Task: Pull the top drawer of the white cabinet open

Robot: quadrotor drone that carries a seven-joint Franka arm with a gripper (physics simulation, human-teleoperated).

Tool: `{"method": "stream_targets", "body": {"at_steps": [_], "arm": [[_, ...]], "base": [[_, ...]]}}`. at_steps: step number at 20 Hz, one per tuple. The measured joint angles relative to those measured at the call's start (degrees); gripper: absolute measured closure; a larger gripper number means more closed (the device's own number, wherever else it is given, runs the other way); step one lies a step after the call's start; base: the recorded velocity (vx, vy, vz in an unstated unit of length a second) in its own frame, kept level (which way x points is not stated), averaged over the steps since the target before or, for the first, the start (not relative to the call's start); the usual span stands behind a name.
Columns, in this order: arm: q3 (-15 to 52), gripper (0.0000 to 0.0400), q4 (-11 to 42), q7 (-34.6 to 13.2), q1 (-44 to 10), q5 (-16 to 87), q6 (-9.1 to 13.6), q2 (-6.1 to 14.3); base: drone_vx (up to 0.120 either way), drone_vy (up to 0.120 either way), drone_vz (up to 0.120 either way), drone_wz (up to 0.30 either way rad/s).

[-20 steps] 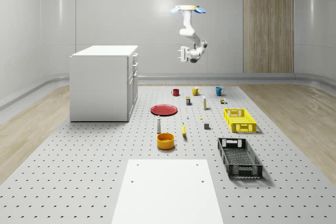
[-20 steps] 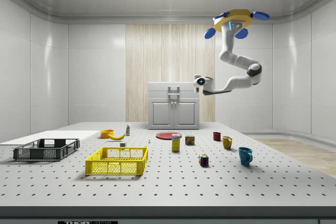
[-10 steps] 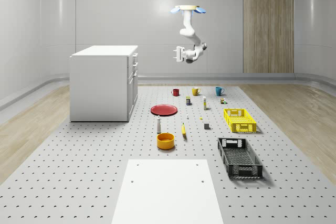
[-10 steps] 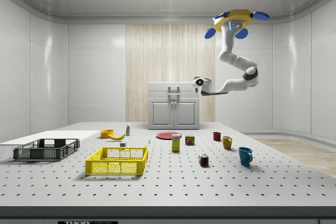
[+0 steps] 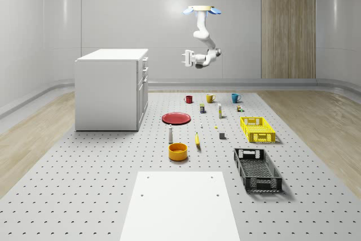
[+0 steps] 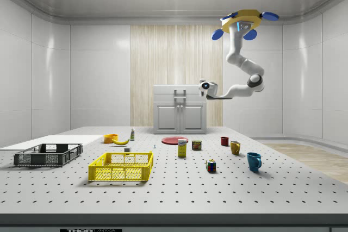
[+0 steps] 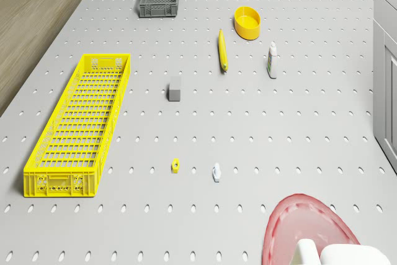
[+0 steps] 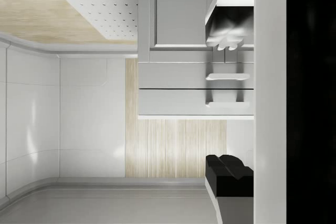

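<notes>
Right now the drone (image 5: 203,10) hovers high up, out in front of the white cabinet (image 5: 110,88), above the far end of the perforated worktop (image 5: 84,184) by the mugs. Arm is bent so the gripper (image 5: 183,58) points level at the cabinet front, about top-drawer height but well apart from it; probably lined up for a straight run at the handle. Can't tell if gripper fingers are apart or together. Top drawer (image 6: 180,91) sits flush, not pulled yet; wrist view has its handle (image 8: 227,77) as a slim bar standing off the flat front. Cabinet is boxy, matte white w/ crisp edges. Worktop is grey, dotted w/ holes. Red plate (image 5: 176,118) lies on the worktop near the cabinet front.
</notes>
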State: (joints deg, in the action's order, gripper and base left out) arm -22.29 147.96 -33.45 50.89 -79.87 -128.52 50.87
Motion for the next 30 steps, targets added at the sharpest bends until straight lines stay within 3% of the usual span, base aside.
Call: {"method": "stream_targets", "body": {"at_steps": [17, 20, 25, 30], "arm": [[11.29, 0.0095, -7.21, 7.27, -0.11, -16.07, -3.5, -13.39], [13.38, 0.0095, -8.75, 8.21, -0.77, -18.4, -3.83, -15.68], [16.23, 0.0095, -10.4, 9.07, -2.45, -20.91, -3.75, -18.1], [18.39, 0.0095, -11.08, 9.3, -4.49, -22.19, -3.15, -19.15]], "base": [[0.0, 0.0, 0.0, 0.0], [0.107, 0.0, 0.0, 0.0], [0.12, 0.0, 0.0, 0.0], [0.12, 0.0, 0.0, 0.0]]}}
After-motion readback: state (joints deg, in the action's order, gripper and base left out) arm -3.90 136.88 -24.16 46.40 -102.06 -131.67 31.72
